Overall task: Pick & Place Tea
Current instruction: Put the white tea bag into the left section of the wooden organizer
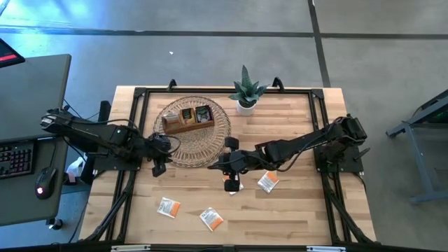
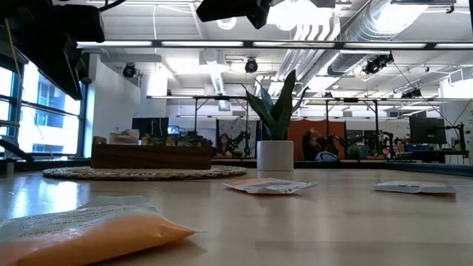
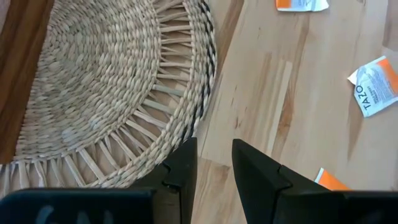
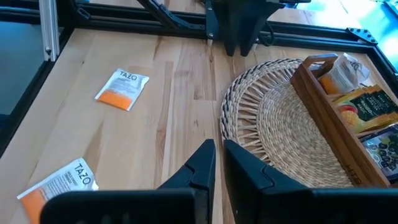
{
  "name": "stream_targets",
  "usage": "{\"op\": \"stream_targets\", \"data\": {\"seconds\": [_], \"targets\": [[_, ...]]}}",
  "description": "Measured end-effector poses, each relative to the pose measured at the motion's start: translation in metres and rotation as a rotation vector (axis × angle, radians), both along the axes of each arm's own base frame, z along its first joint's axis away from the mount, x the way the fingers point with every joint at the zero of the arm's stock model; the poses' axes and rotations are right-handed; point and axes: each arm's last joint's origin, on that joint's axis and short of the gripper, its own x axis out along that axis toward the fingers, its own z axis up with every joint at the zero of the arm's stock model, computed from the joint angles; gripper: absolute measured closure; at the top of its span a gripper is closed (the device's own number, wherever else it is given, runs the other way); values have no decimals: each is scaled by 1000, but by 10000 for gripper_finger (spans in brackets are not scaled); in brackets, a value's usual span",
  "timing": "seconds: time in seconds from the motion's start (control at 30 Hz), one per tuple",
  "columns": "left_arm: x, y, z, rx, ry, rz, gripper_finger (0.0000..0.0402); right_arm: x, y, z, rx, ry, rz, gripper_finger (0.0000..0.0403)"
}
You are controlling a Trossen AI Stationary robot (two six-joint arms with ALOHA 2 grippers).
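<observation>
Several orange-and-white tea sachets lie flat on the wooden table: one, a second, a third, and a fourth right below my right gripper. More sachets, some of them dark, stand in the wooden tray on the round woven mat. My left gripper hovers at the mat's left rim, narrowly open and holding nothing. My right gripper hangs over the mat's near right rim, its fingers shut with nothing between them.
A small potted plant stands at the table's far edge, right of the tray. Black frame rails run along the table's sides. Bare wood lies between the loose sachets on the near half. A desk with keyboard and mouse stands left of the table.
</observation>
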Motion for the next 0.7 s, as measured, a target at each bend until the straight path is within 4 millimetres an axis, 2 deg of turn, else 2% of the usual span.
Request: {"op": "stream_targets", "data": {"seconds": [0.7], "targets": [[0, 0, 0, 1, 0, 1, 302, 0, -1, 0, -22, 2, 11, 366]]}}
